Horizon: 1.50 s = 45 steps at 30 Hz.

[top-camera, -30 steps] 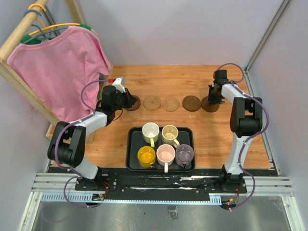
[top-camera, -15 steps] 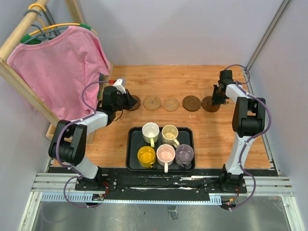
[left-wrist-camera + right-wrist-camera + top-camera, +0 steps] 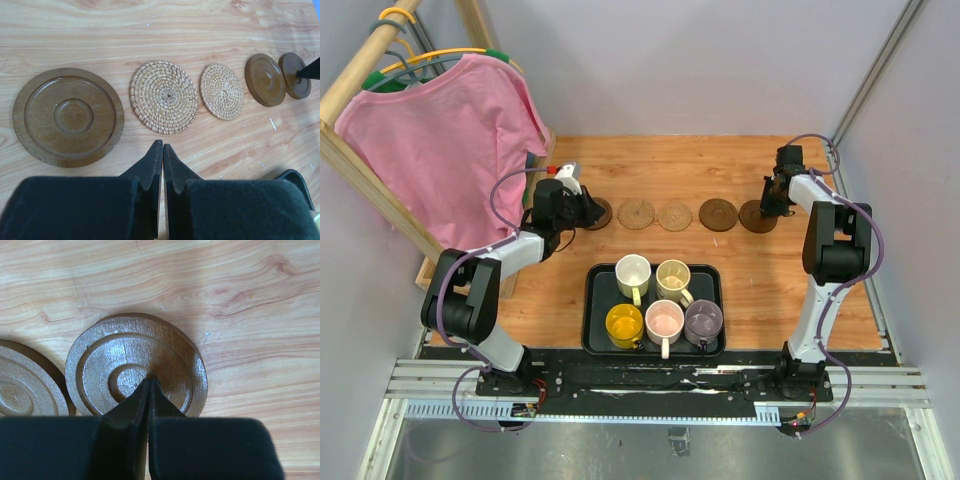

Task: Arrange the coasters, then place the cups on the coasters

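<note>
Row of coasters (image 3: pixel 718 214) set, cups (image 3: pixel 664 320) waiting
On the counter (image 3: pixel 670 160), the tray (image 3: pixel 592 310) by the near edge holds all five. The right gripper (image 3: pixel 148 385), shut and empty, has shifted over the right-end coaster (image 3: pixel 170 365); the left gripper (image 3: pixel 162 147) is shut too.

Black right gripper (image 3: pixel 149 386) sits over a dark brown coaster (image 3: pixel 100 365) with carved concentric rings, another dark brown ringed coaster (image 3: pixel 20 387) beside it. Ahead of the black left gripper (image 3: pixel 162 149): two tan woven coasters (image 3: pixel 164 96) (image 3: pixel 221 91), spiral weave, plus a dark brown ringed disc (image 3: pixel 68 116). Table (image 3: pixel 150 30) is orange-tan wood grain.
</note>
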Each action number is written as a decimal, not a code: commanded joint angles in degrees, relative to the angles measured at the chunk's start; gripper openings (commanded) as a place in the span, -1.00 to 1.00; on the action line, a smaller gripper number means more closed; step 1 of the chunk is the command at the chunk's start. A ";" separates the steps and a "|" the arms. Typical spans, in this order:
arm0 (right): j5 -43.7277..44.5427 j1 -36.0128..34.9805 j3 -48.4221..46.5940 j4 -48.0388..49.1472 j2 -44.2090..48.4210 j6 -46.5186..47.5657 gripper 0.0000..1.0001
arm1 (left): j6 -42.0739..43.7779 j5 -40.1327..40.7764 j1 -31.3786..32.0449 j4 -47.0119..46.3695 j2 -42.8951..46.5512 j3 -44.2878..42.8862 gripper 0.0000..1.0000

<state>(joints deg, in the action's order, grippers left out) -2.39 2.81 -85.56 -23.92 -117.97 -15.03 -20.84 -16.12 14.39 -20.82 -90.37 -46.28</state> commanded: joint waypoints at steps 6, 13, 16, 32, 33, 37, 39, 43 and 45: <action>2.13 1.76 -1.73 -2.10 -0.66 0.06 -0.99 | 0.59 0.94 0.37 -0.53 0.01 -0.23 -0.87; 1.69 1.72 -2.72 -2.18 -0.14 0.47 -0.99 | 0.70 1.11 0.37 -0.52 0.11 -0.13 -0.86; 0.36 1.76 -2.56 -1.58 0.38 0.98 -0.97 | 0.67 1.17 0.37 -0.50 0.11 -0.12 -0.86; -8.63 -1.45 4.47 5.95 15.20 2.63 -0.59 | 1.86 2.47 0.37 -0.52 0.38 -0.57 -0.86; -8.69 -2.09 4.98 6.15 16.25 2.74 -0.57 | 1.80 2.26 0.37 -0.70 0.29 -0.38 -0.86; -8.25 -5.54 7.78 6.34 20.46 2.73 -0.39 | 1.90 1.76 0.37 -2.35 1.68 1.65 -0.86; -8.19 -6.80 8.76 6.31 21.62 2.53 -0.29 | 2.17 1.78 0.37 -2.19 2.46 2.12 -0.86; -7.18 -9.52 10.64 6.29 23.90 2.55 -0.13 | 2.38 2.41 0.37 -2.04 4.65 3.38 -0.85; -6.97 -10.35 11.41 6.32 24.98 2.38 -0.05 | 2.35 3.02 0.31 -2.03 5.95 4.36 -0.79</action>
<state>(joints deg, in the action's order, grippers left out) -10.07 -5.41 -75.81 -17.87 -96.03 -12.91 -19.49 -13.93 14.39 -21.15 -88.16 -43.27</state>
